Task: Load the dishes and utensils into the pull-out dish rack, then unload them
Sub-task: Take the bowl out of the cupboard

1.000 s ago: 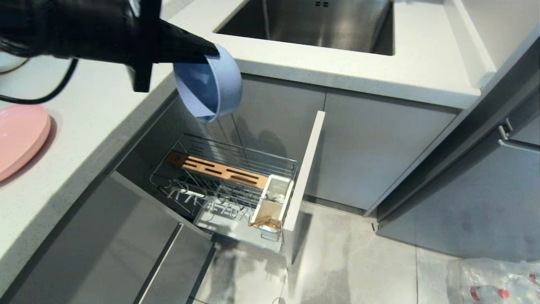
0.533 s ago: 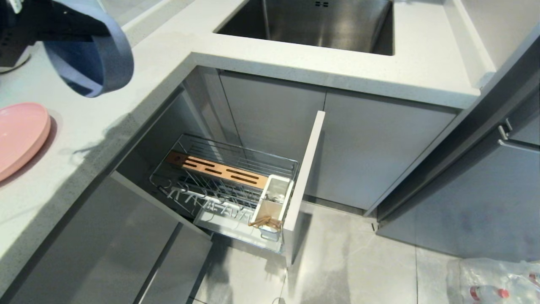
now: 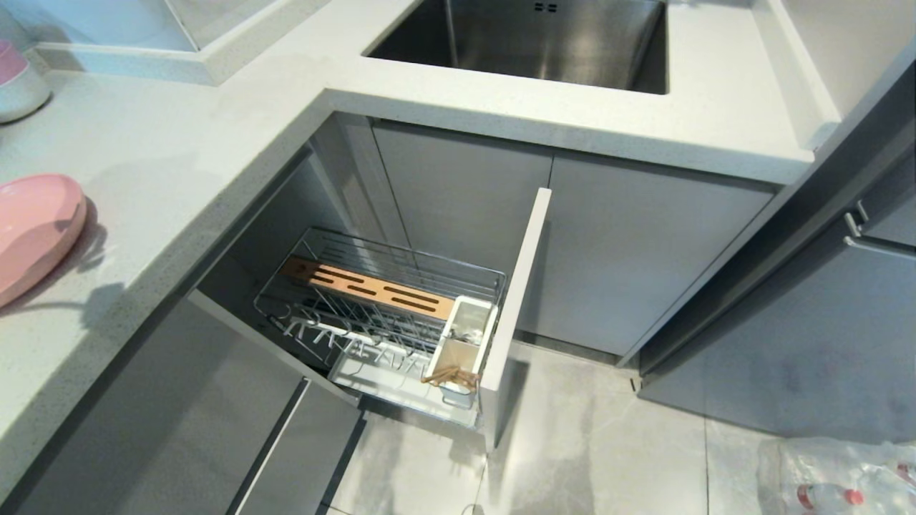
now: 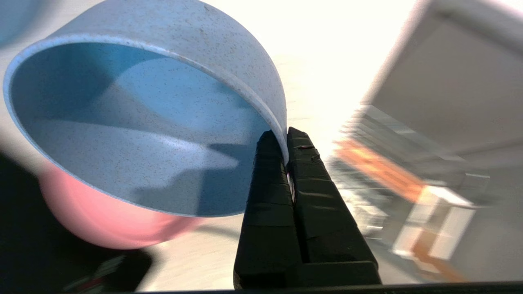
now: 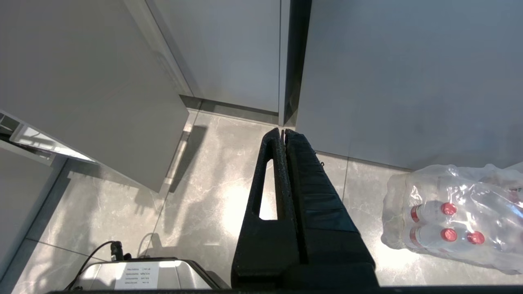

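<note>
Countertop (image 3: 179,179) edge beside pulled-out rack (image 3: 379,315)

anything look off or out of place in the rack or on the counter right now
Only the chopsticks: they lie tilted across the caddy's front corner, tips poking past its edge, not standing inside. The plate lies flat on the counter. Nothing looks spilled or broken.

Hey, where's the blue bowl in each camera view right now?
Head view: not in it.
Left wrist view: the blue bowl fills the left half, its rim pinched by the left claw.
Right wrist view: not in it.
Shared landmark: the wooden strip of the dish rack, also a blurred orange streak in the left wrist view.
</note>
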`<state>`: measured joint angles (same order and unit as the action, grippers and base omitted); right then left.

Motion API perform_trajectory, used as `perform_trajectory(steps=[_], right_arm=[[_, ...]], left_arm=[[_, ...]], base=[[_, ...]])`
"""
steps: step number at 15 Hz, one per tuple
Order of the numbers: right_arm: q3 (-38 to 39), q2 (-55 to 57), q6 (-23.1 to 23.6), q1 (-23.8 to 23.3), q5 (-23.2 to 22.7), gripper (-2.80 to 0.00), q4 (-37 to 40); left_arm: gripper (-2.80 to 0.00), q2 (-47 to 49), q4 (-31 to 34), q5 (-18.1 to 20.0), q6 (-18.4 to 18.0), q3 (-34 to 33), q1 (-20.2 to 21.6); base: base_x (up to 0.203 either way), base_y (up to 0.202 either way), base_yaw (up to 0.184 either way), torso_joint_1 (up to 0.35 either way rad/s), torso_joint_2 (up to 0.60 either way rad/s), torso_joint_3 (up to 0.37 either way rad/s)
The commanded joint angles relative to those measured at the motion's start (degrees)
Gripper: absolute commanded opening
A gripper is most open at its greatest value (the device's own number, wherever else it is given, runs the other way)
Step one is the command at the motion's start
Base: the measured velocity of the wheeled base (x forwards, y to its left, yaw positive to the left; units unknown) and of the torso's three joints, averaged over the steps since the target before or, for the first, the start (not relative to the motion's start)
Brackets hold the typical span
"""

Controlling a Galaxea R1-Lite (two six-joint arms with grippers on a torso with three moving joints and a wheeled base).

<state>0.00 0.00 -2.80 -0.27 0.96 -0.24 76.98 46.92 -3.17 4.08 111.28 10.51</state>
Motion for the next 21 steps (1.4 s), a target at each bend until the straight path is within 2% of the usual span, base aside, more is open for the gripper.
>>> perform_trajectory(steps=[1,5,7,8,11,15,21], right_arm=[[0.0,0.09,-0.01,0.0,0.0,-2.8,-0.02],[0.0,0.09,-0.01,0.0,0.0,-2.8,-0.02],[0.0,0.09,-0.01,0.0,0.0,-2.8,-0.02],[0.0,0.09,-0.01,0.0,0.0,-2.8,-0.02],[0.0,0.09,-0.01,0.0,0.0,-2.8,-0.02],[0.0,0.09,-0.01,0.0,0.0,-2.8,-0.02],[0.0,0.09,-0.01,0.0,0.0,-2.8,-0.02]], left_arm=[[-2.8,0.49,0.96,-0.04,-2.22,0.07,5.61],[-2.8,4.22,5.01,0.24,-9.76,0.97,16.15],[-2.8,6.17,5.86,2.9,-13.95,1.11,21.26],[-2.8,7.47,6.0,4.35,-16.04,1.13,22.45],[-2.8,11.58,7.05,5.4,-17.7,1.08,22.82],[-2.8,14.23,14.65,5.79,-17.52,1.05,18.5],[-2.8,14.6,13.47,5.81,-17.35,1.05,18.05]], base=[[0.0,0.0,0.0,0.0,0.0,0.0],[0.0,0.0,0.0,0.0,0.0,0.0],[0.0,0.0,0.0,0.0,0.0,0.0],[0.0,0.0,0.0,0.0,0.0,0.0],[0.0,0.0,0.0,0.0,0.0,0.0],[0.0,0.0,0.0,0.0,0.0,0.0],[0.0,0.0,0.0,0.0,0.0,0.0]])
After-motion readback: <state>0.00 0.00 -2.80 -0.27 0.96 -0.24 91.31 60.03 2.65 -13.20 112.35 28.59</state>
